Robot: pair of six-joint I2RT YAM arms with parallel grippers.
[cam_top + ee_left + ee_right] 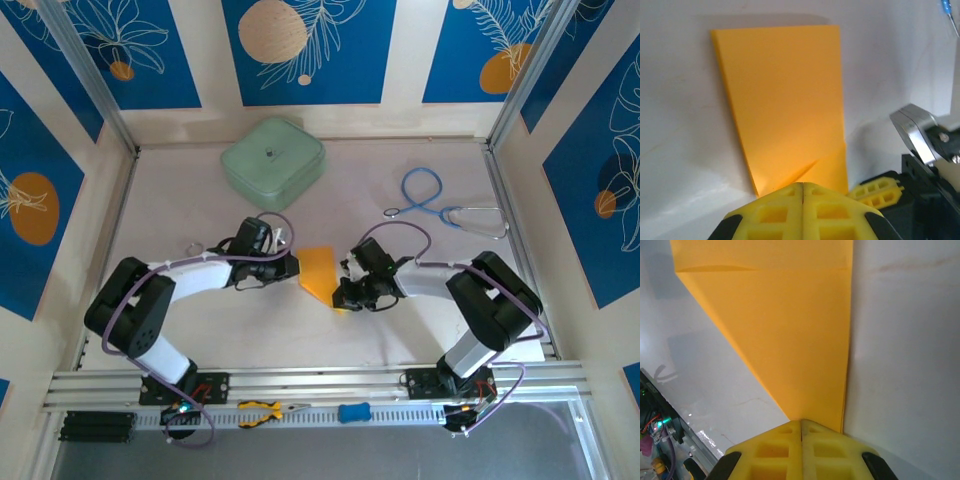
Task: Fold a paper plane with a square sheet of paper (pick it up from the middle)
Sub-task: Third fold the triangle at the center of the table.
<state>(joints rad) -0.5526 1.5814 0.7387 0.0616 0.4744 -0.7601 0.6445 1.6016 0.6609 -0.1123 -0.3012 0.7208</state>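
Observation:
The orange-yellow paper [318, 270] lies folded on the white table between both arms, a tapered shape with one straight edge and one slanted edge. In the left wrist view the paper [785, 100] shows a small diagonal crease near my left gripper [803, 186], whose yellow fingers are shut tight together over the paper's near edge. My right gripper [801, 422] is also shut, and the narrow end of the paper [790, 330] runs under its fingertips. From above, the left gripper [293, 268] and the right gripper [345, 293] flank the paper. No paper shows in either finger seam.
A mint-green rounded case [272, 163] sits at the back of the table. A blue looped cord with a silver metal part [440, 205] lies at the back right. Yellow-handled pliers [262, 411] and a small blue item [353, 411] rest on the front rail.

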